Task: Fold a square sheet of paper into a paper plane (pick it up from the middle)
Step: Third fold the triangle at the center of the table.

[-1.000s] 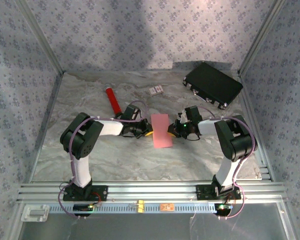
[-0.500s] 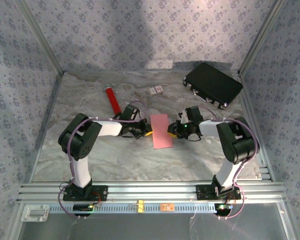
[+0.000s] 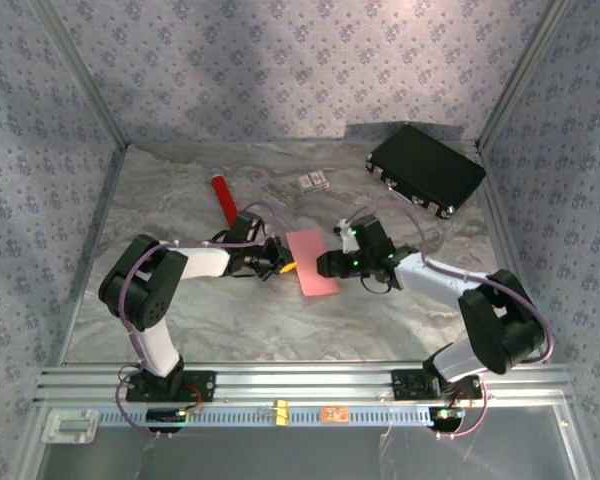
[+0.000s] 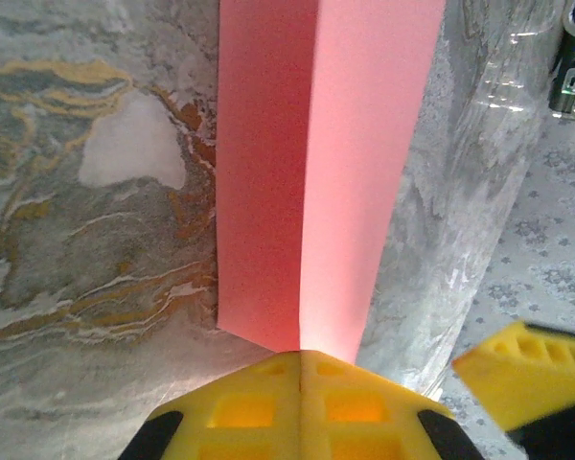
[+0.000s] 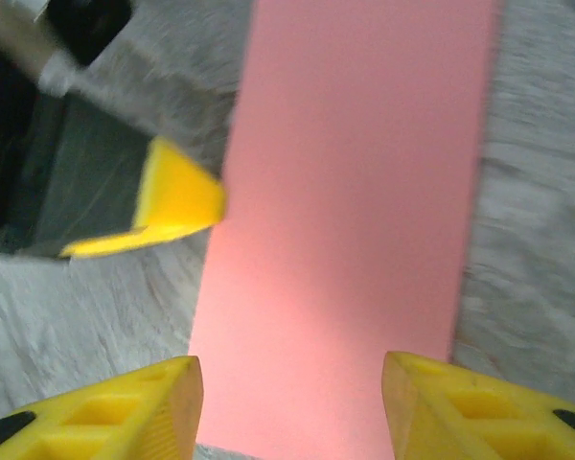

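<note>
The square sheet of paper (image 3: 312, 262) is pink-red and folded in half into a long strip on the marble table. In the left wrist view the sheet (image 4: 316, 163) shows a lengthwise crease running straight into the seam of my left gripper (image 4: 302, 369), which is shut on its near end. From above, my left gripper (image 3: 280, 264) sits at the strip's left edge. My right gripper (image 3: 328, 265) is at its right edge. In the right wrist view my right gripper (image 5: 292, 388) is open, its fingers straddling the paper (image 5: 355, 211) lying below them.
A glossy red cylinder (image 3: 225, 200) lies back left of the paper. A small white-and-red card (image 3: 312, 181) sits behind it. A black case (image 3: 426, 168) fills the back right corner. Aluminium rails (image 3: 300, 385) run along the near edge.
My right arm has stretched leftward and brought its open gripper over the paper. The paper and my left gripper have shifted slightly left, and the strip now lies a little tilted.
</note>
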{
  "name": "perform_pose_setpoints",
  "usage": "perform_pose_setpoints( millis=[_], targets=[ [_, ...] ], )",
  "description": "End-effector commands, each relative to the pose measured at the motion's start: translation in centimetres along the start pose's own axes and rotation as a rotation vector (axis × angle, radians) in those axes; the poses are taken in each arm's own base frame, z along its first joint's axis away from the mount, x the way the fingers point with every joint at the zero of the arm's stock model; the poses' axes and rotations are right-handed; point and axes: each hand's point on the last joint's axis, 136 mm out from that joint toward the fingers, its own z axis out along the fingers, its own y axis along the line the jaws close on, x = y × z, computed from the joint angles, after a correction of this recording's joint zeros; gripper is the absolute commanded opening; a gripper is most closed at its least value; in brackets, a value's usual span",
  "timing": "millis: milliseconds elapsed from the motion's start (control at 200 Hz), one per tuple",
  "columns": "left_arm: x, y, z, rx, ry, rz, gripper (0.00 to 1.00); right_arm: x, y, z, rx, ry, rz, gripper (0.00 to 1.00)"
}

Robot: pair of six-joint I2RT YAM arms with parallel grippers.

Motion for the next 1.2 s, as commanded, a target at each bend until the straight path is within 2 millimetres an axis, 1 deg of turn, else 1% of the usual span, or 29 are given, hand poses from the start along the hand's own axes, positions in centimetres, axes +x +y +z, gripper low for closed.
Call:
perform_pose_setpoints(
  millis=[0, 130, 225, 365, 465, 640, 769, 909, 1109, 1194],
  targets=[
    [0.0, -1.5, -1.0, 0.057, 0.005, 0.006, 0.00, 1.1, 0.8, 0.2, 0.123, -0.052, -0.350, 0.57],
    [-0.2, -1.6, -1.4, 0.064, -0.001, 0.001, 0.00, 1.9, 3.5, 0.4, 0.091, -0.111, -0.563, 0.60],
    [-0.3, -1.8, -1.4, 0.069, -0.002, 0.002, 0.00, 2.7, 4.6, 0.8, 0.124, -0.138, -0.706, 0.60],
    [-0.2, -1.9, -1.4, 0.071, -0.001, 0.000, 0.00, 2.6, 4.0, 1.4, 0.259, -0.158, -0.799, 0.60],
    [-0.3, -1.9, -1.4, 0.073, -0.005, -0.002, 0.00, 2.9, 4.6, 1.8, 0.277, -0.156, -0.859, 0.59],
    [-0.4, -1.9, -1.3, 0.075, -0.008, 0.001, 0.00, 4.2, 4.1, 2.7, 0.308, -0.108, -0.931, 0.58],
    [-0.4, -1.9, -1.3, 0.077, -0.009, 0.002, 0.00, 4.8, 4.2, 3.0, 0.308, -0.101, -0.947, 0.58],
    [-0.3, -1.9, -1.4, 0.079, -0.008, 0.004, 0.00, 4.1, 3.5, 2.9, 0.384, -0.135, -0.939, 0.58],
    [-0.4, -1.9, -1.3, 0.078, -0.008, 0.011, 0.00, 4.8, 3.1, 3.5, 0.378, -0.112, -0.961, 0.56],
    [-0.5, -2.0, -1.3, 0.079, -0.007, 0.013, 0.00, 5.3, 3.7, 3.7, 0.331, -0.106, -0.976, 0.55]
  ],
)
